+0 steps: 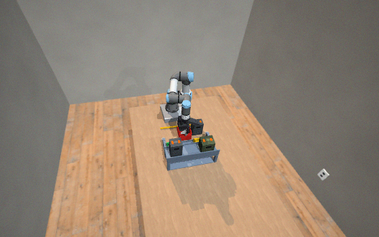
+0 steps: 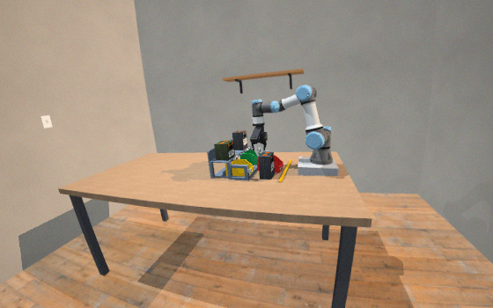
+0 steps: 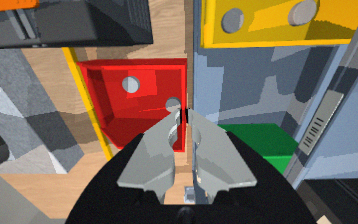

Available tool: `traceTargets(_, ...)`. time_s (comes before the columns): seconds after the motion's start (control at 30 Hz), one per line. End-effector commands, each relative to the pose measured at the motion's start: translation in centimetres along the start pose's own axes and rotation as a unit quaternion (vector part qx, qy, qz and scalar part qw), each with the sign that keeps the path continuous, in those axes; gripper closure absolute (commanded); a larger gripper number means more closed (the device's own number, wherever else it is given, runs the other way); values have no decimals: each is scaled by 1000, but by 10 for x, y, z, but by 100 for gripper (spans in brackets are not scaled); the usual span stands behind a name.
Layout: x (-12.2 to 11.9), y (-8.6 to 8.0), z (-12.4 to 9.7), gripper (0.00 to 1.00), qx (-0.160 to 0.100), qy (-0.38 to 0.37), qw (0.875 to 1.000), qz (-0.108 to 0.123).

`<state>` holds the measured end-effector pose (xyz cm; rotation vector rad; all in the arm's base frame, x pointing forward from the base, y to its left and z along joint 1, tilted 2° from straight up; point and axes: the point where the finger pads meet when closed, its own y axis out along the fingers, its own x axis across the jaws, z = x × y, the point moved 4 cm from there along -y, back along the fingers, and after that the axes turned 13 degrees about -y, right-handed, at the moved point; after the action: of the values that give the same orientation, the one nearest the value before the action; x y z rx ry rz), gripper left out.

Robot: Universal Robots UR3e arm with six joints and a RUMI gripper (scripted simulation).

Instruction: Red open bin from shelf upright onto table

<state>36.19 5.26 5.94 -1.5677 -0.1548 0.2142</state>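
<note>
The red open bin [image 1: 185, 137] [image 2: 278, 164] [image 3: 140, 117] is between the blue-grey shelf [image 1: 190, 156] [image 3: 212, 85] and the robot base, off the shelf. Two round grey parts show inside it in the wrist view. My gripper [image 1: 185, 131] [image 2: 259, 151] [image 3: 183, 109] is shut on the bin's shelf-side wall, near the middle of that wall. The bin looks roughly upright; a slight tilt is hard to judge. Its underside is hidden, so I cannot tell whether it touches the table [image 1: 266, 203] [image 2: 149, 194].
A dark battery box [image 1: 197, 127] [image 2: 266, 166] [image 3: 105, 27] stands close beside the bin. A yellow stick [image 1: 166, 127] [image 2: 286, 171] [image 3: 90, 107] lies on the base side. The shelf holds a yellow bin [image 3: 270, 35], a green bin [image 3: 257, 137], a dark box [image 1: 175, 149] and an olive box [image 1: 206, 144].
</note>
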Motion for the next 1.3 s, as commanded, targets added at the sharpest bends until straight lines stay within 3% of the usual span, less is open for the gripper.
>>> traceTargets(0.0, 1, 5, 0, 100, -1, 0, 1000, -1)
traceTargets(0.43, 1, 6, 0, 100, -1, 0, 1000, -1)
traceTargets(0.47, 1, 6, 0, 80, -1, 0, 1000, -1)
traceTargets(1.27, 1, 6, 0, 80, -1, 0, 1000, -1)
